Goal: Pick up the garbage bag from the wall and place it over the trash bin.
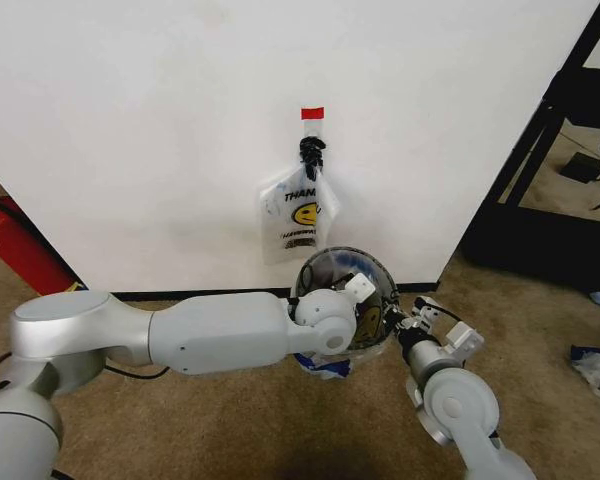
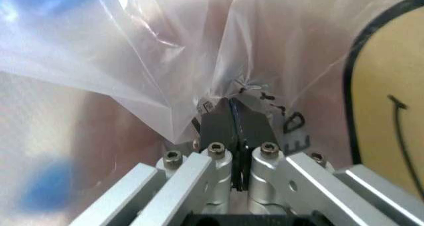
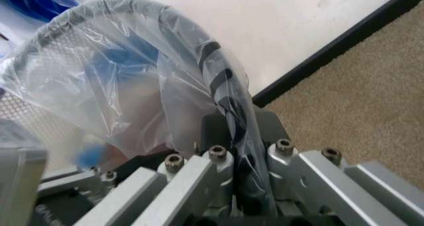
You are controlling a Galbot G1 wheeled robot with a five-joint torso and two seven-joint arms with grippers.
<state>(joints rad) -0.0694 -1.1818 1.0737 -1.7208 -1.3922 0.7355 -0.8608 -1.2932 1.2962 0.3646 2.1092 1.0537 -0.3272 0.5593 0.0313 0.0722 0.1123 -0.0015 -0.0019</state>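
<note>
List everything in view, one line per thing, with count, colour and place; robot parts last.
garbage bag: one, translucent white with blue patches and yellow print, draped in and over the bin.
trash bin: one, black mesh, on the carpet by the wall.
THANK YOU bag: one, white with yellow smiley, hanging on the wall hook.
hook: one, black, under a red tape strip.
wall: white, black baseboard.
fire extinguisher: one, red, far left by the wall.
black frame: one, at right.
left gripper: silver and black, inside the bin, shut on the bag.
right gripper: silver and black, at the bin's rim, shut on the bag.
</note>
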